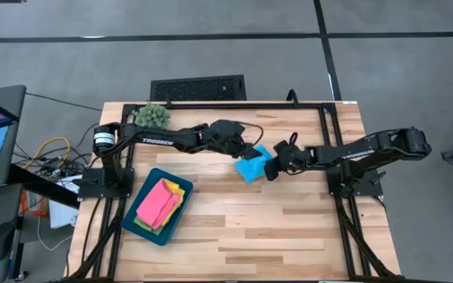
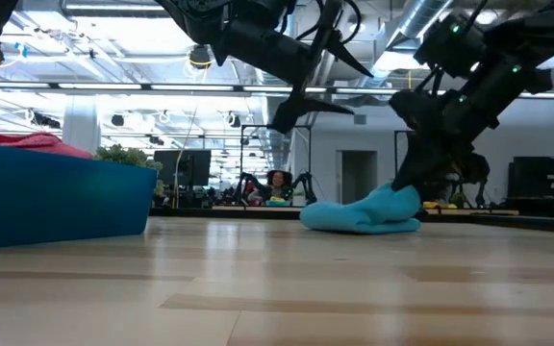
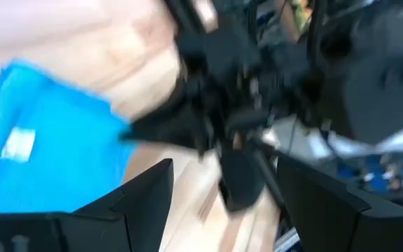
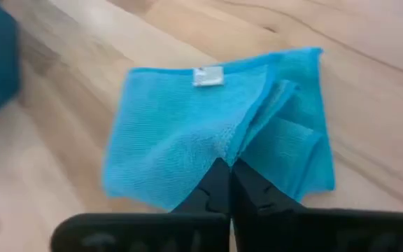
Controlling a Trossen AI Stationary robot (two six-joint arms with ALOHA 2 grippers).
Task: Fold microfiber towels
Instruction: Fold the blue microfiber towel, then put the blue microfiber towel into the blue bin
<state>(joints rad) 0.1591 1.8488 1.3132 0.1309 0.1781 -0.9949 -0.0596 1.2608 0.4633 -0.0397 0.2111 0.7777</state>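
The light blue microfiber towel [image 1: 253, 164] lies bunched near the table's middle, a white label [image 4: 207, 75] on its far edge. My right gripper [image 1: 274, 167] comes in from the table's right and is shut on the towel. My left gripper [image 1: 249, 149] hangs open above the towel's far-left side, clear of it in the low view [image 2: 301, 106]. Pink [image 1: 157, 201], yellow [image 1: 176, 189] and green [image 1: 143, 224] towels lie stacked in the dark teal tray [image 1: 134, 206] at the left. My right gripper pinches a gathered fold of several layers [image 4: 238, 150] between its two shut fingers, on the towel's right side. The fingers slant down from the table's right. That side is drawn up a little [image 2: 399, 198]; the remainder [image 2: 349, 217] lies slack on the table.
A spiky green plant ball [image 1: 152, 115] sits at the far left corner beside the left arm's base. The teal tray stands at the near left [image 2: 56, 197]. Bare wood stretches along the table's near half [image 1: 274, 236].
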